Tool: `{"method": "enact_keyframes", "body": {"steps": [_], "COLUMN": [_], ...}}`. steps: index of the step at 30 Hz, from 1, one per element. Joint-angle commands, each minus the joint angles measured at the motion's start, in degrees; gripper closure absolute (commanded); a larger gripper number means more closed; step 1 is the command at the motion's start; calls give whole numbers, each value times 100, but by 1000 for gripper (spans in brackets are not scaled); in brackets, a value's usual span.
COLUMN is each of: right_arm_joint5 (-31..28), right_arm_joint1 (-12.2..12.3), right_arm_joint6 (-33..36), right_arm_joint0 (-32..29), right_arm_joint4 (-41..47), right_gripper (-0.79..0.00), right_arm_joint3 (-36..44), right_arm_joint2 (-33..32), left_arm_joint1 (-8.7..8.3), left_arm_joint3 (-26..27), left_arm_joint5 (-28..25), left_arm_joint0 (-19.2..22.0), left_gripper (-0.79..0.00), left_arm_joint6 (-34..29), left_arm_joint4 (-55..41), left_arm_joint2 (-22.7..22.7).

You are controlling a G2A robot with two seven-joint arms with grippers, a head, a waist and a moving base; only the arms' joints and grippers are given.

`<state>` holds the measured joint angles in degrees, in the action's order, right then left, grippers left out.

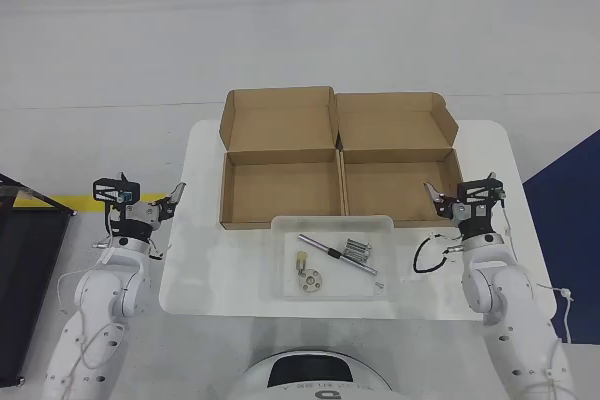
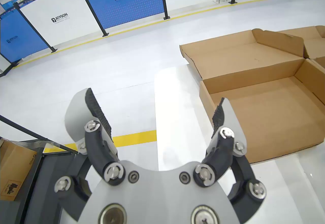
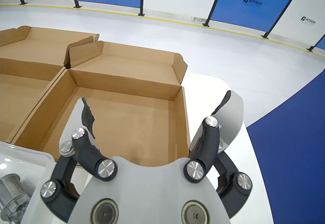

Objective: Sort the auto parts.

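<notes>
A clear tray (image 1: 330,220) at the table's front middle holds a long metal rod (image 1: 325,248), some bolts (image 1: 357,247), a brass piece (image 1: 300,260) and a round metal part (image 1: 311,284). The tray's corner (image 3: 30,156) and a toothed metal part (image 3: 10,184) show in the right wrist view. Behind the tray stand two open cardboard boxes, the left box (image 1: 280,190) (image 2: 266,113) and the right box (image 1: 395,190) (image 3: 127,118), with nothing inside. My left gripper (image 1: 175,192) (image 2: 156,95) hovers open over the table's left edge. My right gripper (image 1: 433,190) (image 3: 156,97) hovers open above the right box's near right corner.
A black looped cable (image 1: 425,255) hangs from my right arm right of the tray. A dark rack (image 1: 10,260) with a cardboard box (image 2: 15,159) stands on the floor left of the table. Both box lids fold back away from me.
</notes>
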<state>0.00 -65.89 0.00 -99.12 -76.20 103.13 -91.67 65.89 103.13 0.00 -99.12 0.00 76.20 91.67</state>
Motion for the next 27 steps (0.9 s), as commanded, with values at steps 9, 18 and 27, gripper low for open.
{"method": "enact_keyframes", "body": {"steps": [9,18,27], "right_arm_joint5": [-621,-2222,-2262], "right_arm_joint1": [4,45,50], "right_arm_joint6": [-85,-44,36], "right_arm_joint0": [33,137,168], "right_arm_joint4": [31,204,215], "right_gripper": [-785,-785,-785], "right_arm_joint3": [124,345,358], "right_arm_joint2": [191,528,515], "left_arm_joint1": [0,0,0], "left_arm_joint3": [0,0,0], "left_arm_joint5": [0,0,0], "left_arm_joint0": [0,0,0], "left_gripper": [-785,-785,-785], "left_arm_joint6": [0,0,0], "left_arm_joint4": [0,0,0], "left_arm_joint2": [0,0,0]}}
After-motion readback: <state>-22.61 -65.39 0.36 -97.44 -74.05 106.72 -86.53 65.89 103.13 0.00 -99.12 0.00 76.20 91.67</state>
